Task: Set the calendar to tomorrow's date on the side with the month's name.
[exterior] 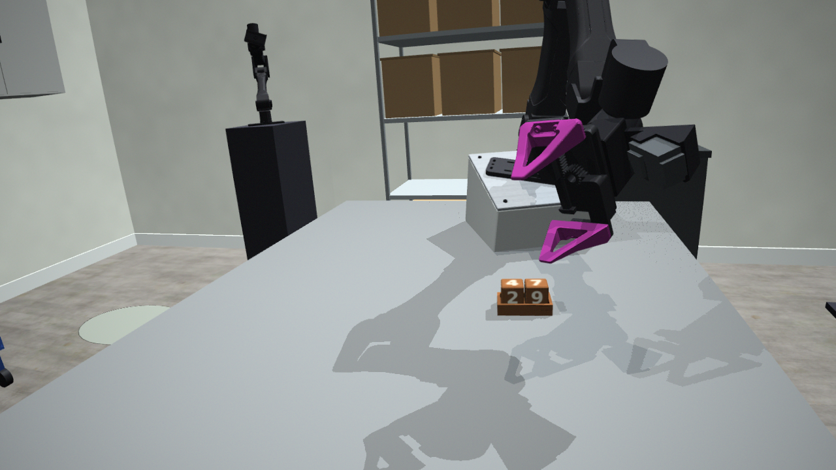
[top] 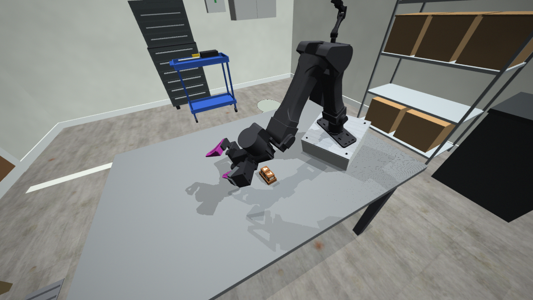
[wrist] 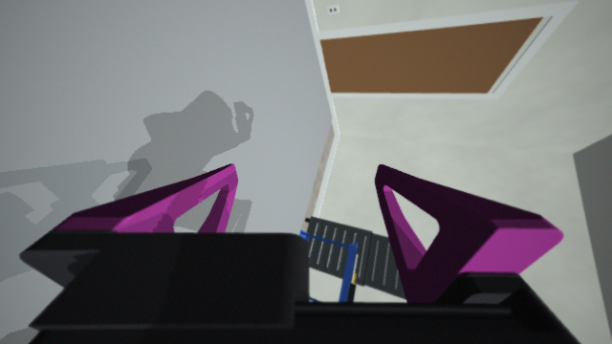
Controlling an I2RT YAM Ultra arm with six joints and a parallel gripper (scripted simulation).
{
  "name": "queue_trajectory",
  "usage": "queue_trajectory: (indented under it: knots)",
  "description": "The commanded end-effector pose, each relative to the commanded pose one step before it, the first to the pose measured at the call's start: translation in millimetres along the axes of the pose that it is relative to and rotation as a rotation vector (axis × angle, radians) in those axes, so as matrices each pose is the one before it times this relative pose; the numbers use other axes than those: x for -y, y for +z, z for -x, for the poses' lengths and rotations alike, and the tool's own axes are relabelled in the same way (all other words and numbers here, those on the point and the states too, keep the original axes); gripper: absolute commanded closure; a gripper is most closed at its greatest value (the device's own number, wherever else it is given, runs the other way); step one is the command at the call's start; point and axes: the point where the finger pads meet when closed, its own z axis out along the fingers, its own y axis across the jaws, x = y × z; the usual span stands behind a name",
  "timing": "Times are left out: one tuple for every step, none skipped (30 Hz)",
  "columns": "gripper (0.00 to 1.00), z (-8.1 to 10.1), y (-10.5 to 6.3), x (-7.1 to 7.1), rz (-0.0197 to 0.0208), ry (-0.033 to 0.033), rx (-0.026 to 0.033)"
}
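1. The worktop [exterior: 234,362] carries everything.
2. The claw [exterior: 546,192] hangs above it, fingers spread wide with nothing between them, near the calendar but apart.
3. The tray [exterior: 524,309] lies flat.
4. Two cubes [exterior: 524,290] stand side by side in it, fronts reading 2 and 9.

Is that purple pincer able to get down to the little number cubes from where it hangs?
Probably yes. The pincer is open and empty, hanging just in front of the cubes in their tray, with nothing between them.
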Motion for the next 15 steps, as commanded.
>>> queue_trajectory:
  knots:
    - [0.0,-5.9,-1.91,-19.25,0.17529,0.05121,0.01535]
    - [0.0,-3.81,0.85,-1.88,0.02501,0.00928,-0.00608]
    - [0.0,-6.01,0.99,-2.86,0.03848,0.01545,-0.01033]
    - [0.0,-4.25,0.5,-1.92,0.02653,0.01149,-0.00778]
    - [0.0,0.0,0.0,0.0,0.0,0.0,0.0]
    - [0.0,0.0,0.0,0.0,0.0,0.0,0.0]
    - [0.0,-10.8,0.37,-4.74,0.06561,0.03136,-0.0215]
    - [0.0,-8.03,-0.28,-3.28,0.04699,0.0251,-0.01729]
    - [0.0,-3.22,-0.21,-1.25,0.01842,0.01046,-0.00719]
    - [0.0,-7.5,-0.83,-2.9,0.04231,0.02534,-0.0174]
    - [0.0,-4.01,-0.56,-1.49,0.02215,0.01403,-0.00959]
    - [0.0,-6.84,-1.22,-2.53,0.03733,0.02482,-0.01689]
    - [0.0,-4.76,-0.98,-1.71,0.02549,0.01783,-0.01204]
    - [0.0,-5.92,-1.41,-2.12,0.03129,0.02287,-0.01535]
    - [0.0,-5.36,-1.42,-1.9,0.02792,0.02136,-0.01421]
